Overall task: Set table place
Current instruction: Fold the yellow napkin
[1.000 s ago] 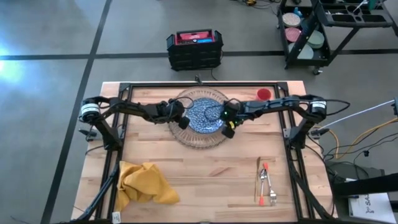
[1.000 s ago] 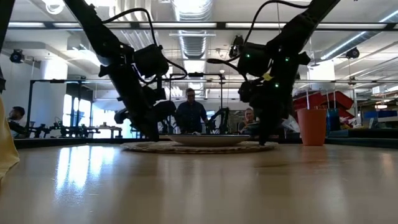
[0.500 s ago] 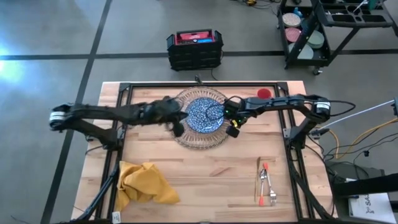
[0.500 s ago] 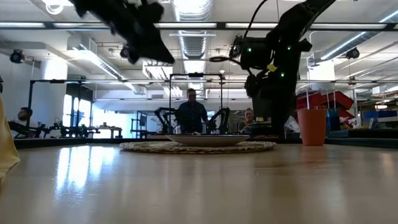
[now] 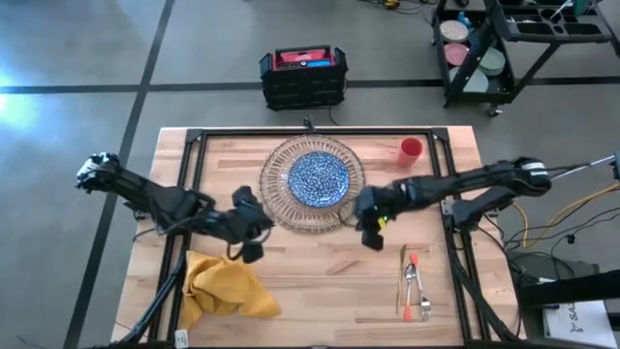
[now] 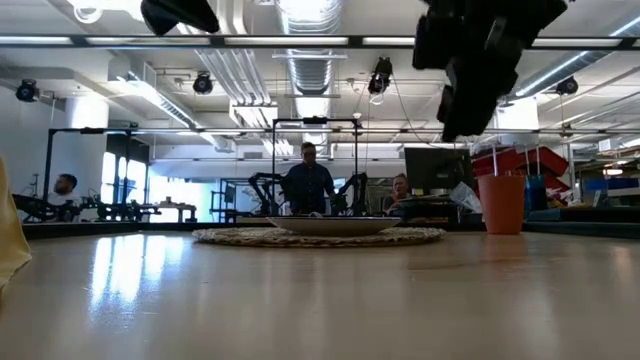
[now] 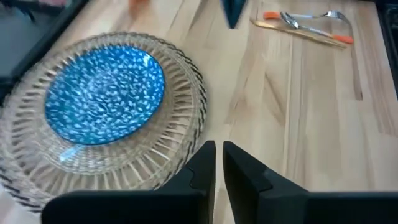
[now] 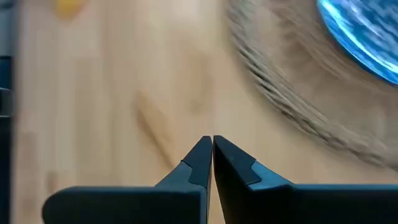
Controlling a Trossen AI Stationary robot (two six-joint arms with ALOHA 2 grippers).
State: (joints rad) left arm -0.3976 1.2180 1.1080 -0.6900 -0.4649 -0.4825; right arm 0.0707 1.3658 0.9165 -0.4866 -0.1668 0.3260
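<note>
Centre-top of the high view, the woven tan placemat [image 5: 313,184] sits on the light-wood tabletop [image 5: 320,276] with the blue-patterned plate [image 5: 319,179] resting inside it, nicely centred! Just right of it, toward the upper right, stands the small red cup [image 5: 411,150], upright and apart from the placemat. Lower left, the yellow napkin [image 5: 223,285] lies crumpled near the tabletop's edge; lower right, the orange-handled cutlery [image 5: 415,287] lies together in a bunch, well apart from the plate. Left pincer [image 5: 246,238] hangs just off the placemat's lower-left rim, above the napkin, and its wrist view shows the fingers [image 7: 200,171] drawn narrow with only a slim gap, gripping nothing. Right pincer [image 5: 371,233] sits off the placemat's lower-right rim, fingers [image 8: 198,163] pressed almost together, empty too. From the low view both arms ride high above the tabletop; the right wrist picture is smeared, so the placemat's edge there is probably what streaks across.
</note>
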